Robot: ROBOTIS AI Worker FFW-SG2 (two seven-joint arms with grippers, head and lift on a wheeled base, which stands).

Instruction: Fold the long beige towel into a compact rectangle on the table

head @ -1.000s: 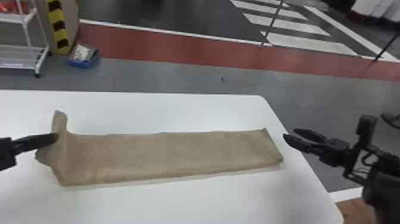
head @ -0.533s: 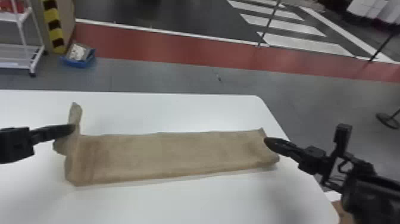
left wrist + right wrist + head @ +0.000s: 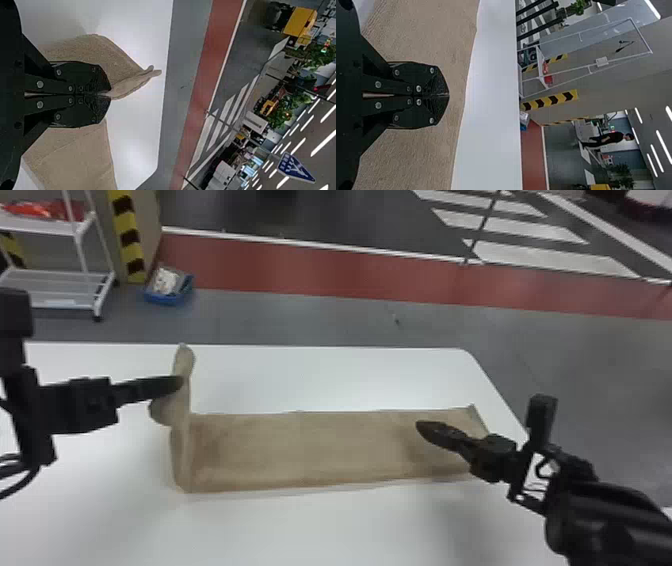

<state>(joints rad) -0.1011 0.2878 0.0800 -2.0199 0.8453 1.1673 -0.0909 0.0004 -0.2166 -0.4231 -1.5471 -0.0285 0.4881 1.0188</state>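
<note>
Towel (image 3: 300,450): nubbly beige strip, end raised | left tool (image 3: 172,384): pinching that end | right tool (image 3: 421,427): narrow, above strip

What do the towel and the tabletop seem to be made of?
The towel looks like matte terry cloth, probably cotton: its surface is finely textured and it bends softly. The tabletop seems a smooth, slightly glossy laminate or plastic, evenly white with soft highlights.

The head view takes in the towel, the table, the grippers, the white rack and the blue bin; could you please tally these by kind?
Towel: 1
Table: 1
Grippers: 2, the left gripper and the right gripper
White rack: 1
Blue bin: 1
Total: 6
</note>
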